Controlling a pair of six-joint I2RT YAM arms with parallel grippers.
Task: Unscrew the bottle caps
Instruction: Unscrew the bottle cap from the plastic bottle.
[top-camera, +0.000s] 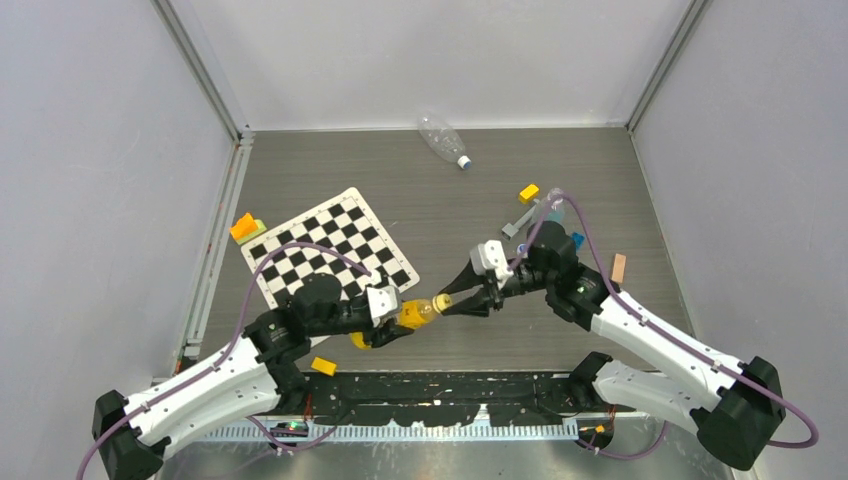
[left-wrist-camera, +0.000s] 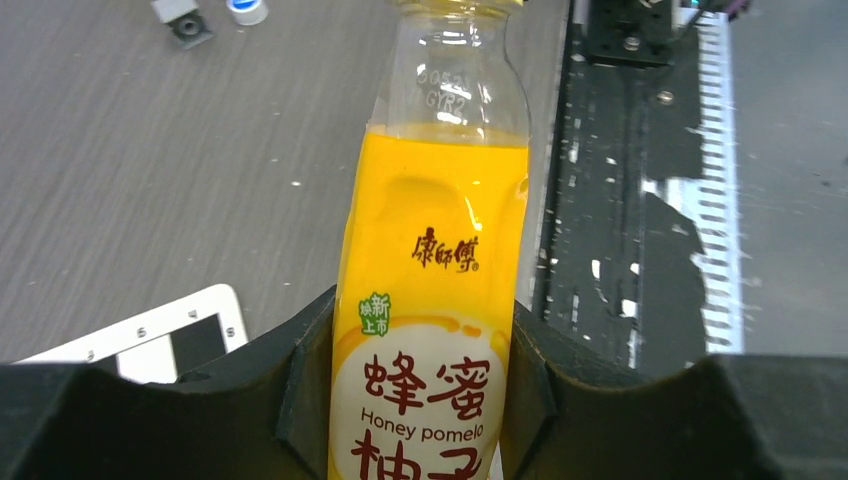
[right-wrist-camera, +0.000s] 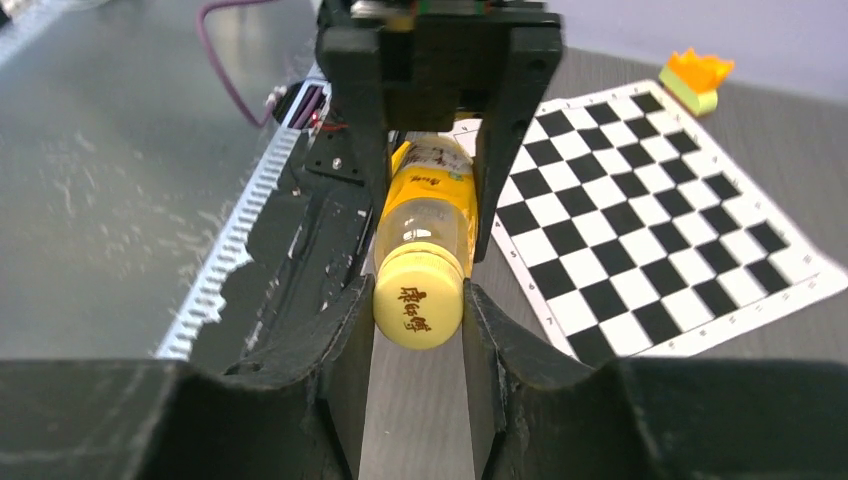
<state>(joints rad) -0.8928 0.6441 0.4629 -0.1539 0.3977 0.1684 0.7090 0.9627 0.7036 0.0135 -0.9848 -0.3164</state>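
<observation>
left claw (top-camera: 398, 318) clamps 1 smooth yellow bottle (left-wrist-camera: 430, 300) | right claw (top-camera: 450, 302) pinches its round yellow cap (right-wrist-camera: 417, 298) | 1 crinkled clear bottle (top-camera: 441, 137), far edge

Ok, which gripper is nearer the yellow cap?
Right. The right gripper is closed on the yellow cap; the left gripper holds the honey pomelo bottle around its body.

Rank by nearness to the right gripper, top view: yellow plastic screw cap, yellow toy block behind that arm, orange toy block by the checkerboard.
1. Yellow cap: inside the right gripper.
2. Yellow block: right rear.
3. Orange block: far left.
</observation>
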